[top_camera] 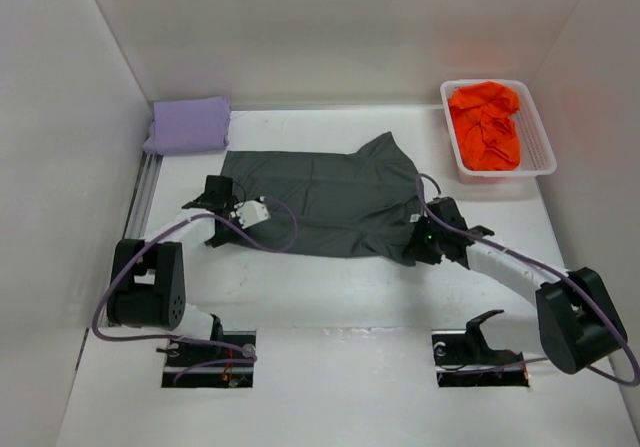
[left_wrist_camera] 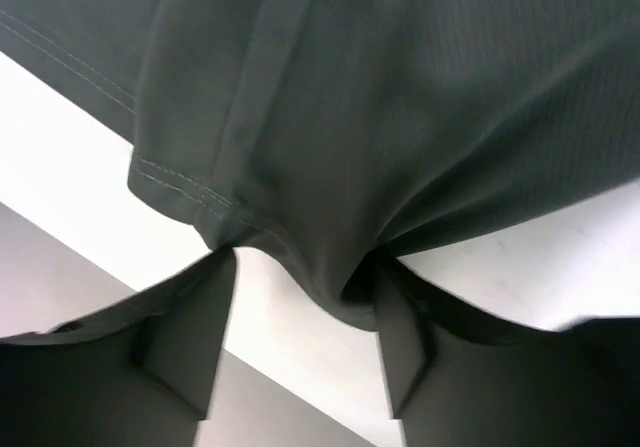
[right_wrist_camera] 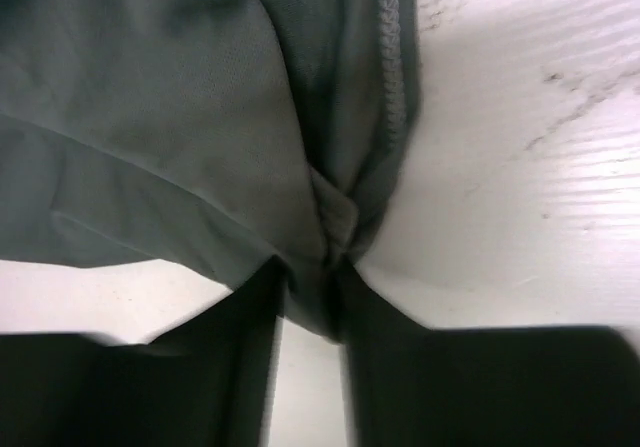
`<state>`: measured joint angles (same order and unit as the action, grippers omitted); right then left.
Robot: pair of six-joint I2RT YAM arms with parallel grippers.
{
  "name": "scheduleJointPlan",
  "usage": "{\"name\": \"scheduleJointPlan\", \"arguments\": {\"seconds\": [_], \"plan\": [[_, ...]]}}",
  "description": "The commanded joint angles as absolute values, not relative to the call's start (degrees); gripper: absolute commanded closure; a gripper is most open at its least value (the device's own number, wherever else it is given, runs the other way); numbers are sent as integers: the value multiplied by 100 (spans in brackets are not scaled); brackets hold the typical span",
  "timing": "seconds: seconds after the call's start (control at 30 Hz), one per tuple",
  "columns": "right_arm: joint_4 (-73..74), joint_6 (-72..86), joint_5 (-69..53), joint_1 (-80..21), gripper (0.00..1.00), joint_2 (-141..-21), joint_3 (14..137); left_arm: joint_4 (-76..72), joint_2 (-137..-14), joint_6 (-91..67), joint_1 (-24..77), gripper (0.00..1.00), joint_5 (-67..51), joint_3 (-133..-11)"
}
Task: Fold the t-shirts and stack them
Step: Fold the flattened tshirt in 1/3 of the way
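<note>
**Current state.** The dark grey t-shirt [top_camera: 320, 192] lies spread, not yet folded, at the centre of the worktop [top_camera: 330, 297]. The lavender t-shirt [top_camera: 188, 125] sits folded at 10 o'clock. The orange t-shirt [top_camera: 485, 125] lies crumpled in the basket [top_camera: 540, 162] at 2 o'clock.

**End effectors.** The left end effector [left_wrist_camera: 305, 267] is at the grey shirt's 9 o'clock edge. Its jaws stand fairly wide around a thick gather of hem, and the creases converge on that gather, but the jaws are still closing and not yet gripping it. The right end effector [right_wrist_camera: 315, 267] is at the shirt's 4 o'clock corner, with its jaws nearly together on a thin pinch of cloth beside the stitched edge.

**Hazards.**
1. Slip at the left: a bulky, loose gather can pull free under tension, and that side would drop.
2. Slip at the right: the pinch is narrow and close to the edge, so a sideways pull can draw it out.
3. Skewed fold: the two grip points are not level on the garment, so unequal lift or travel would lay the fold crooked.
4. Dragging: cloth left on the worktop can bunch under the fold.
5. Reach: the sleeve at 1 o'clock lies near the basket, so a fold carried that way could foul it.
</note>
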<state>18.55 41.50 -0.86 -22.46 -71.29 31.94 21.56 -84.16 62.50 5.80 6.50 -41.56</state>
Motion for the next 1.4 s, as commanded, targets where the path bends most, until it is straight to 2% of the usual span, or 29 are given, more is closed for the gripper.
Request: {"name": "scheduleJointPlan", "arguments": {"seconds": [0.0,0.07,0.1,0.13,0.23,0.43,0.77,0.87,0.9,0.93,1.03,1.07,1.2,1.37], "plan": [[1274,4465,-351,-2184,73,-7146,3041,1740,-8771,6355,567,58,510,-4149],[1353,4482,-378,-2035,91,-6918,2936,1731,-8850,6354,549,77,553,-4105],[1432,4482,-387,-1956,95,-6743,2883,1792,-8851,6354,532,87,597,-4078],[1563,4482,-387,-1868,97,-6550,2848,1845,-8764,6381,514,92,641,-4035],[2160,4412,-378,-1666,99,-5961,2778,2161,-8176,6530,488,99,668,-3842],[3013,4886,-361,-1779,98,-5239,2760,3592,-6611,6767,821,99,949,-3577],[4718,5931,-27,-2929,95,-4589,2759,5062,-5845,6337,1559,91,1099,-3147],[5229,6161,210,-3168,83,-4360,2830,5229,-5740,6240,1674,82,1090,-3111],[5282,6205,289,-3168,75,-4316,2856,5238,-5713,6223,1674,76,1072,-3111],[5343,6222,342,-3168,61,-4315,2883,5230,-5704,6223,1657,70,1055,-3120],[5431,6109,422,-3072,51,-4307,2988,5186,-5722,6310,1499,52,1081,-3155],[5519,6013,457,-2985,48,-4272,3093,5186,-5739,6389,1385,49,1107,-3242],[5862,5574,694,-2747,48,-4122,3874,5168,-5879,6775,490,42,898,-4084],[5442,4687,791,-2817,53,-4840,4745,5212,-6835,6584,-425,40,-638,-5666]]}}
